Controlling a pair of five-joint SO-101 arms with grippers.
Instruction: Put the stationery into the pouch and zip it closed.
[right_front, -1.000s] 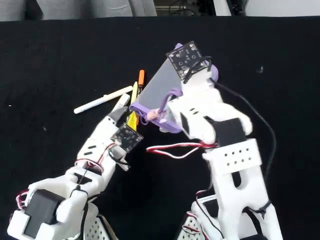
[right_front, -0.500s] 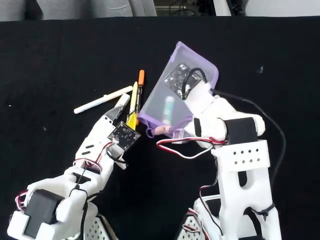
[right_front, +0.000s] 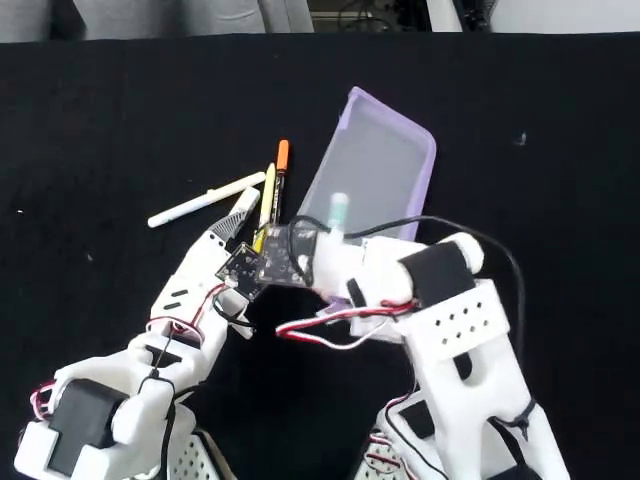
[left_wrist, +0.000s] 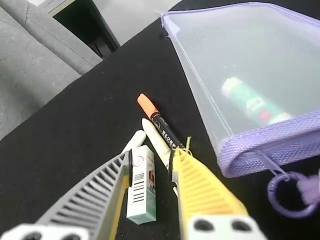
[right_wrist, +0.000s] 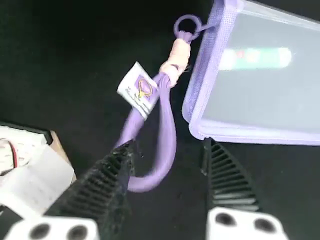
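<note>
Black table (right_front: 100, 120). Mesh pouch (right_front: 385, 150) likely soft, floppy, light: grip by strap (right_wrist: 167, 120). Left gripper (left_wrist: 152, 154) jaws spread astride small white box (left_wrist: 141, 195); right gripper (right_wrist: 169, 146) jaws spread above strap.

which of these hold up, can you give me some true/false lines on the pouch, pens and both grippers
1. A green-and-white stick lies inside the pouch. True.
2. The orange-capped pen is inside the pouch. False: it lies on the table beside the pouch.
3. The right gripper is shut on the zip pull ring. False: it is open, with the purple strap lying below its fingers.
4. A small white box lies between the fingers of the left gripper. True.
</note>
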